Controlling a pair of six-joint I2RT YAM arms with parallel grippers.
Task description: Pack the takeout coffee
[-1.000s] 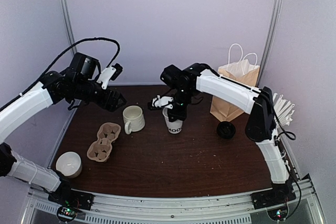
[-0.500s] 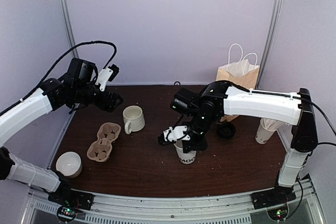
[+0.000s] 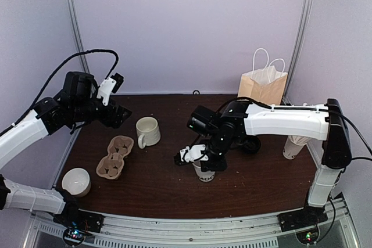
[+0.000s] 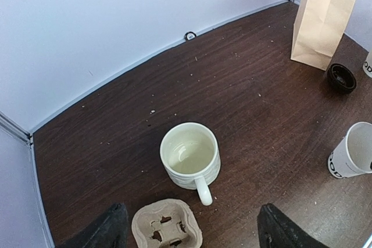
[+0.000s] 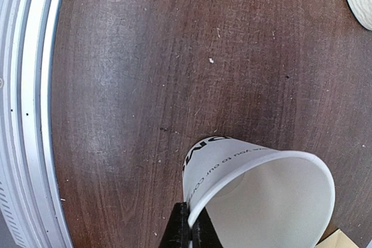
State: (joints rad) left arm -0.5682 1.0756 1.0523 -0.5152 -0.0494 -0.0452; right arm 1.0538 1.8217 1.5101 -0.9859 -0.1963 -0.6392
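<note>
The takeout coffee cup (image 3: pixel 205 173), white paper with dark lettering and no lid on it, stands on the table near its middle. My right gripper (image 3: pixel 203 163) is shut on the cup's rim; in the right wrist view the right gripper (image 5: pixel 190 226) pinches the rim of the open cup (image 5: pixel 244 169). The black lid (image 3: pixel 251 144) lies apart on the table, partly behind the right arm. My left gripper (image 3: pixel 118 114) hangs open above the far left, holding nothing. From the left wrist the left gripper (image 4: pixel 192 220) frames the cup (image 4: pixel 352 154) carrier, with the cup and the lid (image 4: pixel 341 78) off to the right.
A cream mug (image 3: pixel 147 131) stands left of centre, a cardboard cup carrier (image 3: pixel 115 156) in front of it, and a small white cup (image 3: pixel 76 181) at the front left. A brown paper bag (image 3: pixel 264 86) stands at the back right, a cup of straws (image 3: pixel 295 143) right.
My right arm has carried the paper cup from the table's middle back toward the front and has barely moved in the last half second. The left arm has shifted only slightly to the left.
</note>
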